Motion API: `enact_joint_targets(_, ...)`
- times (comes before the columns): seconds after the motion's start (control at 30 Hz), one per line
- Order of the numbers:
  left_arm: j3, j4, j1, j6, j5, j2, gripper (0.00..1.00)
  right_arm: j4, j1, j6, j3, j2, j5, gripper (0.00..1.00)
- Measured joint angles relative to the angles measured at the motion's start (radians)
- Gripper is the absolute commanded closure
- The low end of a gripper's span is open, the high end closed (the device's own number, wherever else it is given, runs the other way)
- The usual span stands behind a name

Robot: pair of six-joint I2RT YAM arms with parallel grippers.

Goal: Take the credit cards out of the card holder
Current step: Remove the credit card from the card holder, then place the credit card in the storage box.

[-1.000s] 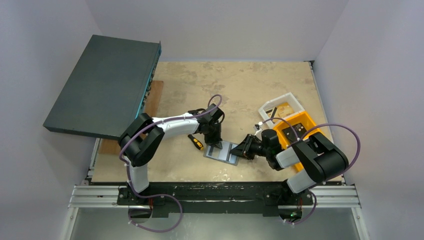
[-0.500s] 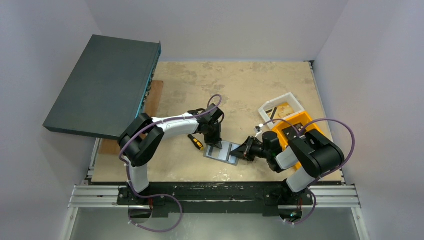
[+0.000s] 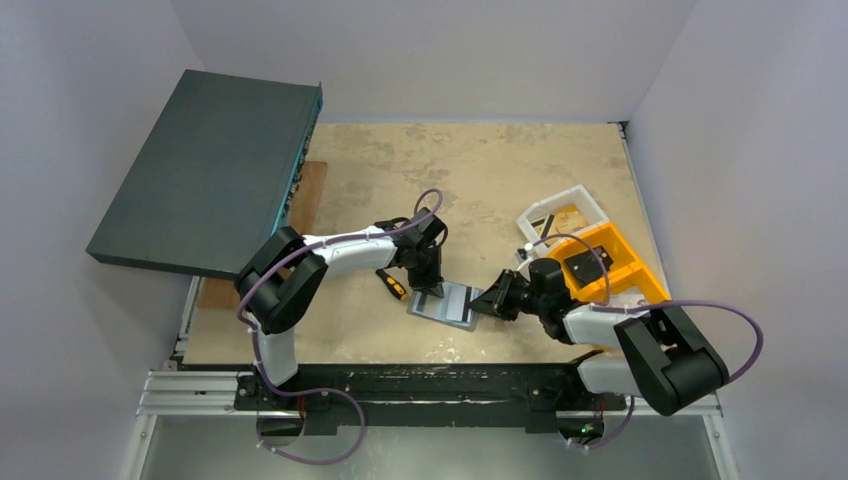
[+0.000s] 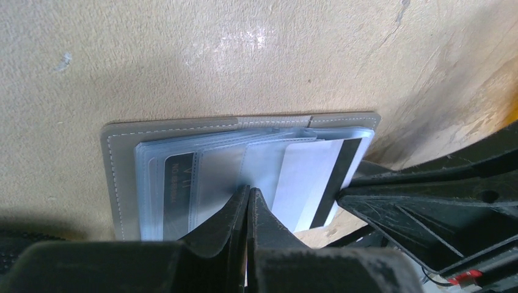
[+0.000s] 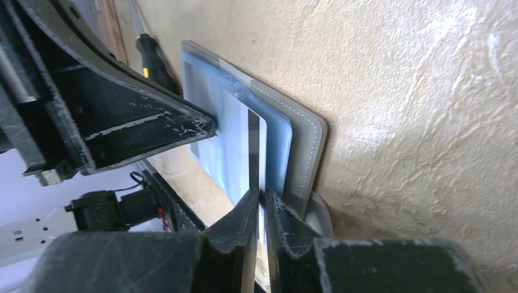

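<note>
- Card holder point(image 3: 445, 303): grey, lying open and flat on the table point(image 3: 480, 170), near the front edge and between the two arms. Clear plastic sleeves are fanned across its inside.
- Card point(image 4: 311, 177): white with a dark stripe, partway out of a sleeve and still short of the holder's edge on the right arm's side.
- Left gripper point(image 4: 247, 190): fingers pressed together with nothing between them. The tips bear down on the sleeves near the middle of the holder, working as a clamp.
- Right gripper point(image 5: 261, 195): fingers nipped onto the free edge of the card, low against the table.
- Screwdriver point(image 3: 391, 283): just beside the holder on its left; I cannot tell whether they touch.
- Orange bin point(image 3: 640, 280) and white tray point(image 3: 578, 192): off to the right, apart from the work.
- Dark box point(image 3: 205, 170): far left, overhanging the table's corner.
- Step in hand, as I judge it: drawing this card clear of its sleeve.
- Method advised: pull level with the table and straight along the sleeve's opening, away from the left arm. Press firmly enough that the holder does not slide. Go slowly, since the grip covers only a narrow margin. Lift only once the card is fully free.
- Risk noted: the sleeve may ride out with the card, or the card may slip from the pinch.
</note>
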Motion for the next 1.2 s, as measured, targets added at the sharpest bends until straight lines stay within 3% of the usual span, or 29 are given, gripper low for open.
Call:
enact_joint_targets(0.1, 0.0, 0.0, 0.001, 0.0, 0.002, 0.0, 1.0, -0.026, -0.001, -0.023, 0.026, 0.038, -0.003, 0.77)
enact_joint_targets(0.23, 0.0, 0.0, 0.001, 0.0, 0.003, 0.0, 1.0, -0.009, -0.002, -0.026, 0.06, 0.096, -0.027, 0.75)
enact_joint_targets(0.33, 0.0, 0.0, 0.003, 0.0, 0.005, 0.0, 1.0, 0.01, -0.002, -0.026, 0.074, 0.129, -0.038, 0.81)
enact_joint_targets(0.47, 0.0, 0.0, 0.003, 0.0, 0.006, 0.0, 1.0, 0.023, -0.002, -0.026, 0.077, 0.151, -0.04, 1.0)
enact_joint_targets(0.57, 0.0, 0.0, 0.003, 0.0, 0.007, 0.0, 1.0, 0.016, -0.002, -0.026, 0.077, 0.142, -0.039, 1.0)
enact_joint_targets(0.7, 0.0, 0.0, 0.003, 0.001, 0.008, 0.0, 1.0, -0.078, -0.002, -0.045, 0.08, 0.044, -0.006, 1.0)
enact_joint_targets(0.97, 0.0, -0.001, 0.003, 0.005, 0.008, 0.0, 1.0, -0.424, -0.003, -0.103, 0.103, -0.261, 0.164, 1.0)
enact_joint_targets(1.2, 0.02, -0.056, 0.003, 0.06, -0.026, -0.02, 1.0, -0.585, -0.003, -0.124, 0.175, -0.322, 0.204, 1.0)
